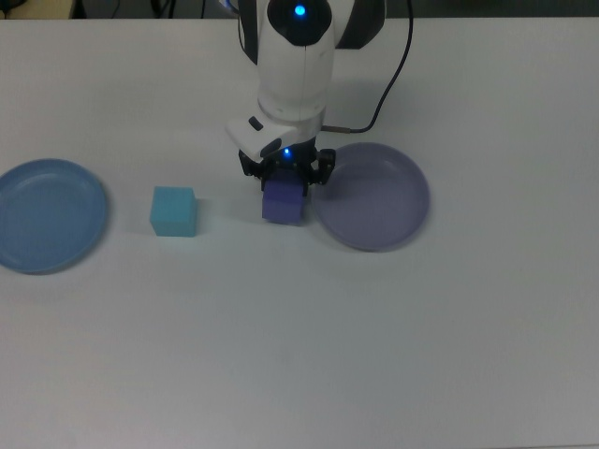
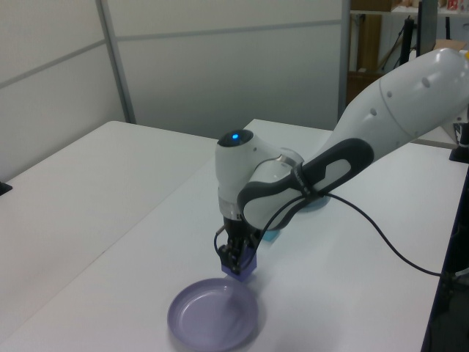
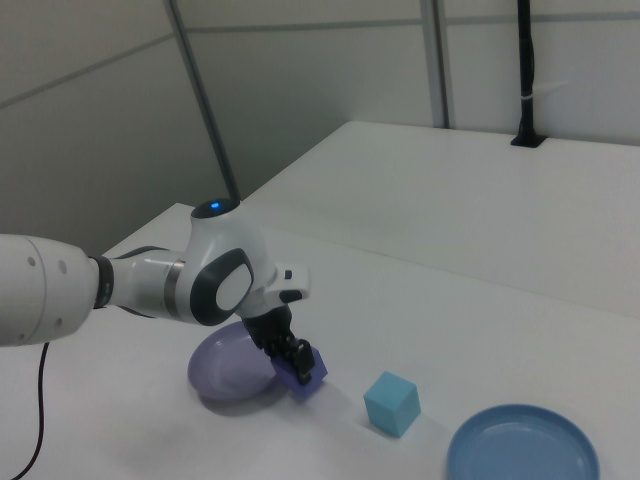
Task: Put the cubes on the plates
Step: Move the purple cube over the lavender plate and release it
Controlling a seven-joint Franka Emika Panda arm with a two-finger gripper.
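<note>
Violet cube [image 1: 283,203] beside lavender plate [image 1: 379,201]; cyan cube [image 1: 174,210] btwn it & blue plate [image 1: 42,217].

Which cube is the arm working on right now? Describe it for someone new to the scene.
Find the lavender plate on the white table. Just off its rim, on the top view's left, sits the purple cube, with the pincer down around it. The other cube is cyan and stands alone.

Top view overhead; left, right views oblique, opposite sides
</note>
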